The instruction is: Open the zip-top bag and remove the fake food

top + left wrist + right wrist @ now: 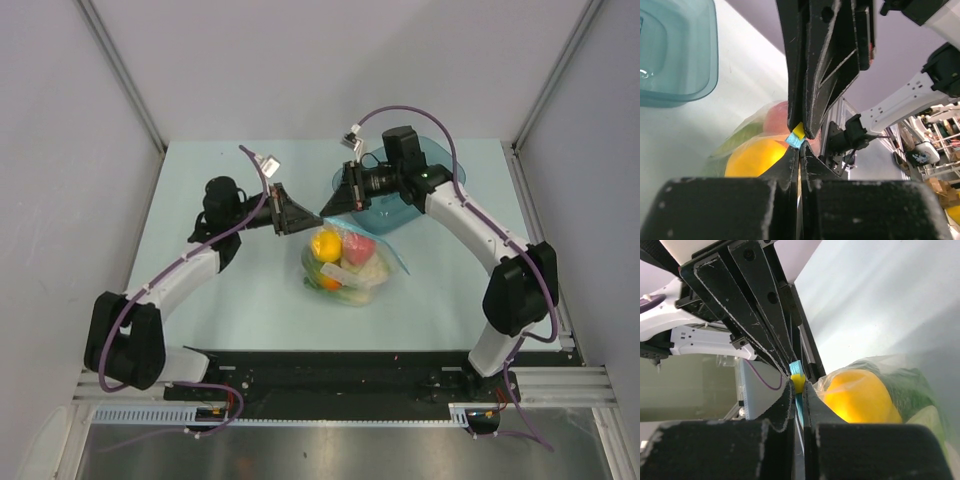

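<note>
- Both sets of black fingers hide only the pinched corner of the bag's mouth. Only a bit of the blue zip strip (793, 140) shows in the wrist views, so I can't tell if the zip is parted.
- The left gripper (799, 152) and right gripper (798, 390) are both clamped on that strip, tips nose to nose.
- The zip-top bag (350, 268) sits just on the near side of them on the table (229, 149), next to the teal tray (388, 214).
- The fake food (340, 258) is inside, with the yellow fruit (860, 397) closest to the fingers.
- The long axis is diagonal: pinched corner far-left, body trailing near-right.
</note>
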Motion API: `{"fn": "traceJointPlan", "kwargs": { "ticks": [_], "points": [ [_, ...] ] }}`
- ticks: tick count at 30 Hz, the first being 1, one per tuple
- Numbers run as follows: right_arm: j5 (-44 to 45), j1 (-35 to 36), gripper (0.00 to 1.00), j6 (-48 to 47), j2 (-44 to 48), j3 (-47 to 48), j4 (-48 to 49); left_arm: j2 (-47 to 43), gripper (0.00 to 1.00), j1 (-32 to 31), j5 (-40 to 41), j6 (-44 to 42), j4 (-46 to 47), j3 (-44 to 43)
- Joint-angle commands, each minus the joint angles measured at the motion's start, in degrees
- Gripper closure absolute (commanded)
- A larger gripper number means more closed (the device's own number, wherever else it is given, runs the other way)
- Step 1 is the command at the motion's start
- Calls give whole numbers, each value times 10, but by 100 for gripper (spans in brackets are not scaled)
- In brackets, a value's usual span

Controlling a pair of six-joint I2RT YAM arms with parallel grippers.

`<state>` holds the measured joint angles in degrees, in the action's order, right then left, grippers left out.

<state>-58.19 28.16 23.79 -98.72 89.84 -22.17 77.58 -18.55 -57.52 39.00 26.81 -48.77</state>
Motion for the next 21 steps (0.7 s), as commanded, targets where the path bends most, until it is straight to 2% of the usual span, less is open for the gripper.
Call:
{"fn": "traceJointPlan", "kwargs": {
  "ticks": [1, 4, 8, 15, 21],
  "points": [
    [4, -1, 100, -11, 53, -14, -3, -30, 100, -10, 69, -91, -98, -27],
    [13, 0, 100, -43, 63, -16, -37, -66, 100, -10, 132, -97, -77, 1],
    [38, 2, 100, -89, 77, -27, -101, -83, 100, -8, 167, -89, -76, -3],
    [78, -9, 100, -150, 115, -60, -162, -88, 100, -3, 148, -82, -50, 1],
    [103, -20, 100, -174, 171, -116, -190, -98, 100, 17, 131, -87, -68, -6]
  ]
}}
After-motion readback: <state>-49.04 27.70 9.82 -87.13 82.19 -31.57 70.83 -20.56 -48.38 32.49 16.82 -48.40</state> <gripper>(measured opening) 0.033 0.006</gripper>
